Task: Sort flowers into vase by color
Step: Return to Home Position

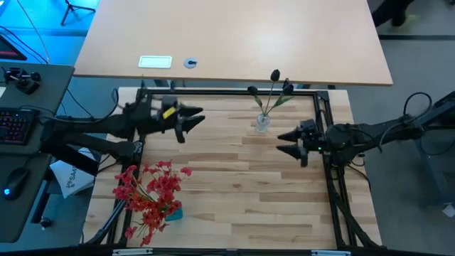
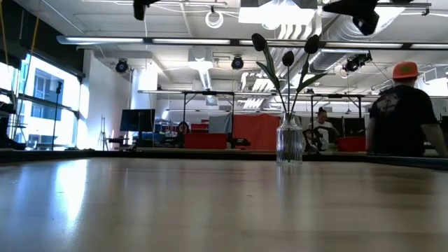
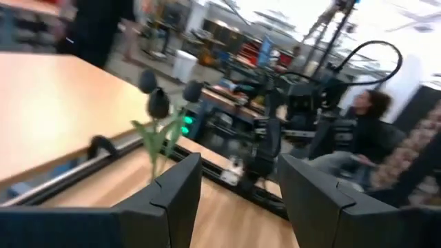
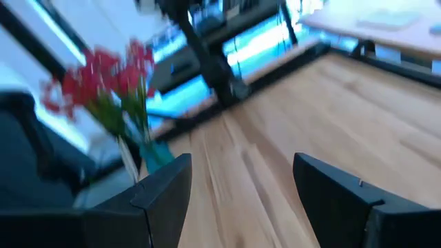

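Apparently the sorting was all but finished. The red flowers (image 1: 153, 188) stood bunched in the blue vase (image 1: 173, 211) at the near edge of the counter (image 1: 234, 192), on the left arm's side. The dark-budded flowers (image 1: 276, 78) rose from a clear glass vase (image 1: 262, 122) near the far edge, well apart from the red bunch. No loose sprig showed on the wood between them, so each colour seemed to have found its own vessel.

The left end effector (image 1: 190, 124) hung over the far left part of the counter with its fingers spread and nothing between them. The right end effector (image 1: 281, 142) hung on the opposite side, near the clear vase but not touching it, its fingers likewise parted and empty. Both pointed inward toward the middle.

What remained, judging by this, was only for the arms to draw back to rest, as no flower was left to carry. The one hazard worth noting was the chance of the right arm brushing the glass vase beside it.
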